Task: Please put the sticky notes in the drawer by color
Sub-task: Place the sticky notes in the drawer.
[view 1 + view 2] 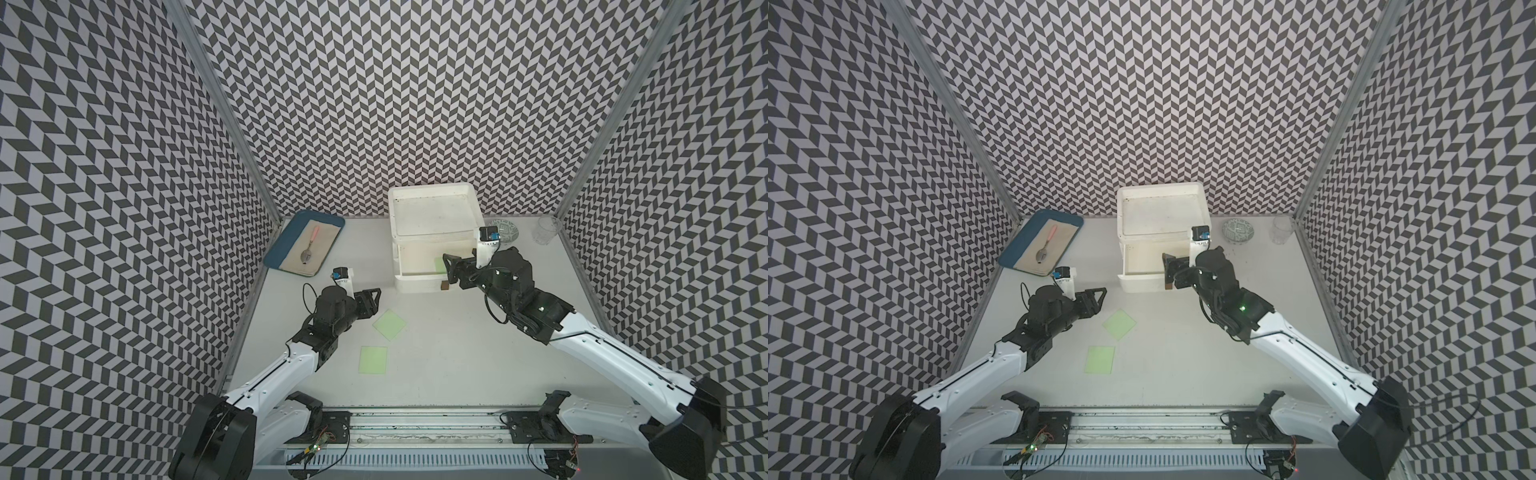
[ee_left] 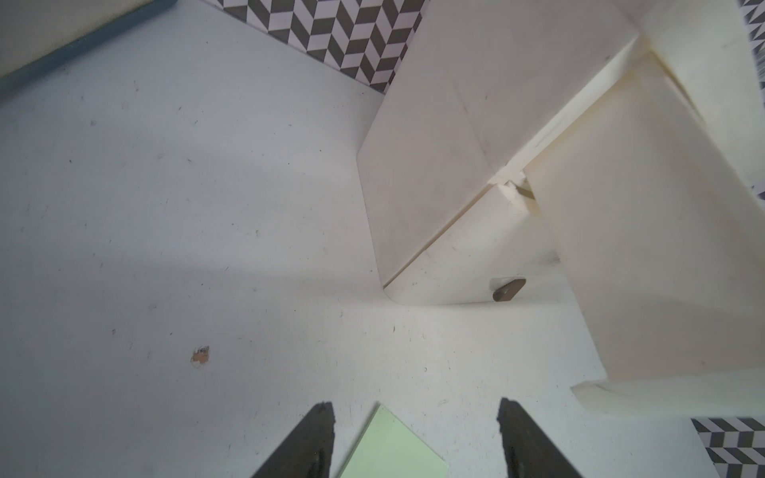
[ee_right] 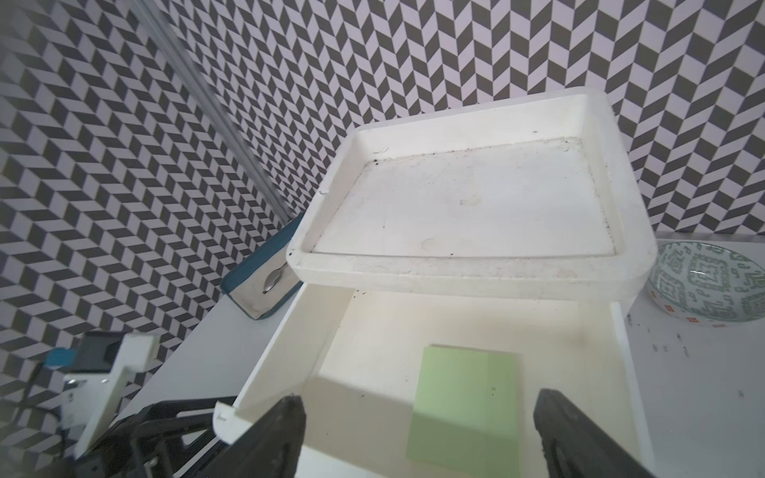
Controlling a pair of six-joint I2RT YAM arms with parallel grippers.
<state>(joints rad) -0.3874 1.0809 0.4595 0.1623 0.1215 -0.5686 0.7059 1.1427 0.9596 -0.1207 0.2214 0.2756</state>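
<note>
Spoon [image 1: 308,251] lies on blue tray [image 1: 277,249]; patterned bowl [image 1: 1238,230] stands near a clear glass [image 1: 1282,229].

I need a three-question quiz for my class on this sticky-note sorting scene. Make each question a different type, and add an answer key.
1. True or false: a green note lies inside the open drawer.
2. Multiple choice: how many green notes lie on the table? A) one B) two C) three
3. Fill in the blank: above the drawer, the right gripper is ____.

Key: 1 true; 2 B; 3 open.
</note>
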